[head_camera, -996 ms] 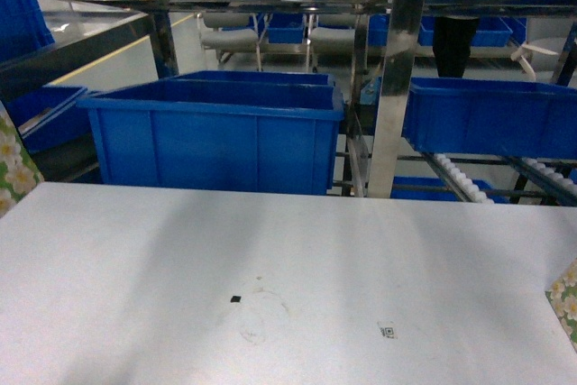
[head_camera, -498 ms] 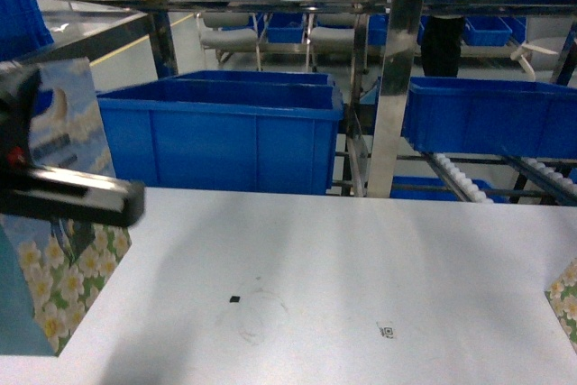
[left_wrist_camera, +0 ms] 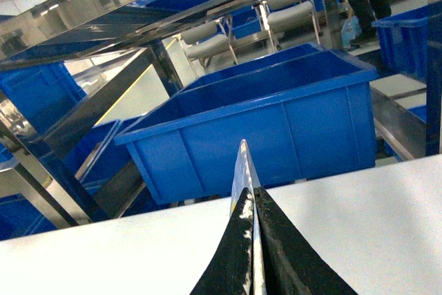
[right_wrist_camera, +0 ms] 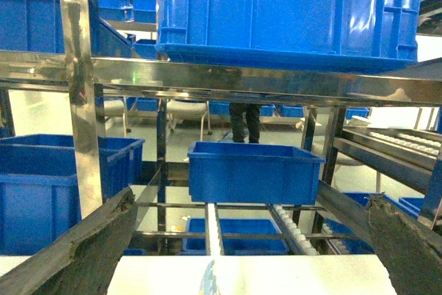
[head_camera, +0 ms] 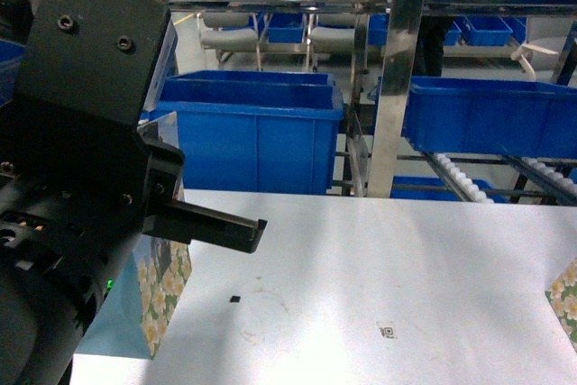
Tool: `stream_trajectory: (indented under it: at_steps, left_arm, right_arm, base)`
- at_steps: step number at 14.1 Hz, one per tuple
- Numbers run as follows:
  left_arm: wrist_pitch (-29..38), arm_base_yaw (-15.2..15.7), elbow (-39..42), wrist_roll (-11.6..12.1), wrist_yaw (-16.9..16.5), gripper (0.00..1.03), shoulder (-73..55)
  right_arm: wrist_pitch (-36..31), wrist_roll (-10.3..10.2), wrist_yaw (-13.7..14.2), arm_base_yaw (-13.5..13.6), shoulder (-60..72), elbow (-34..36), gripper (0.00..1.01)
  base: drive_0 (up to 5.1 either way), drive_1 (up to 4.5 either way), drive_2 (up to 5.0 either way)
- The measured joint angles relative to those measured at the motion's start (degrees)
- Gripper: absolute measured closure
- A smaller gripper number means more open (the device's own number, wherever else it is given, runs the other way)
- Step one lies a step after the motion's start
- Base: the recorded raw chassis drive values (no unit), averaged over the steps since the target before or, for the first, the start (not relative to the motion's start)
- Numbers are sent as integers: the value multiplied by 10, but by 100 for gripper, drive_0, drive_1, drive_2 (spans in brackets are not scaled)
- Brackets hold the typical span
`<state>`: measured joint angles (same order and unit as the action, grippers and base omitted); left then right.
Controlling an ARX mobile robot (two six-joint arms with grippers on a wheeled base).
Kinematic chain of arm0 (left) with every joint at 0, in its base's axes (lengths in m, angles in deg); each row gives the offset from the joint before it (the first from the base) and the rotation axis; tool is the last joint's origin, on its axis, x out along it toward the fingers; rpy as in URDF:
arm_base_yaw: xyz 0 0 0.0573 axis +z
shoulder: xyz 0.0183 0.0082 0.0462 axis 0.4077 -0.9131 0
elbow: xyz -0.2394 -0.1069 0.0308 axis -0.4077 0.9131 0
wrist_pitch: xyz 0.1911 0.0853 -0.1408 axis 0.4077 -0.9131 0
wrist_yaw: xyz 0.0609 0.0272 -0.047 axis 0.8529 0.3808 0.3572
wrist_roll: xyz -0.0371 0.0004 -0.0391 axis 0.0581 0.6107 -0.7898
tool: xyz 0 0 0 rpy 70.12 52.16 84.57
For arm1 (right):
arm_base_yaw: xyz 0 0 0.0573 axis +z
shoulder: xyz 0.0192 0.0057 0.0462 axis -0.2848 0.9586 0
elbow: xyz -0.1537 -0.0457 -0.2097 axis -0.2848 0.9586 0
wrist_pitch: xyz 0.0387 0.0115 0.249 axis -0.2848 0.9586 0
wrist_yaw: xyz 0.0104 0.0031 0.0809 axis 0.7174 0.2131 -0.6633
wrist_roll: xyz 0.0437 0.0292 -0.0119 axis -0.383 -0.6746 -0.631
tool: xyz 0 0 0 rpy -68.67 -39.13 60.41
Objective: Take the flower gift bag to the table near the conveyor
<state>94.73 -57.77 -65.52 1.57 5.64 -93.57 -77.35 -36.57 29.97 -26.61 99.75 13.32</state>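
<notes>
The flower gift bag, blue with white-and-yellow daisies and a pale-blue side, hangs at the left over the white table. Its bottom is close to the tabletop. My left gripper is shut on the bag's thin top edge. In the head view one black finger sticks out to the right, and the arm hides most of the bag. The conveyor, a steel frame with white rollers, stands behind the table. My right gripper is open, with the thin edge of another floral bag low between its fingers.
A large blue bin stands behind the table's far edge, and another blue bin sits on the rollers at the right. A steel post rises between them. A second floral bag pokes in at the right edge. A black code mark lies on the table.
My left arm has swung in from the left edge and come lower with the bag in it, and now fills the left side of the head view. The bag has moved to the right.
</notes>
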Motion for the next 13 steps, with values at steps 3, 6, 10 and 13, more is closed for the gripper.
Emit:
stream_trajectory:
  at_steps: [3, 6, 10, 13]
  left_arm:
    - [2, 6, -46, -19, 10, 101, -58]
    - [1, 5, -56, -25, 24, 101, -96]
    - [1, -11, -47, -42, 44, 101, -113]
    - [1, -18, -54, -56, 52, 101, -135]
  right_arm:
    - [0, 0, 0, 0, 0, 0, 3]
    - [0, 0, 0, 0, 0, 0, 3]
    - [0, 0, 0, 0, 0, 0, 3]
    - [0, 0, 0, 0, 0, 0, 3]
  base:
    - [0, 0, 0]
    - [0, 0, 0]
    - [0, 0, 0]
    - [0, 0, 0]
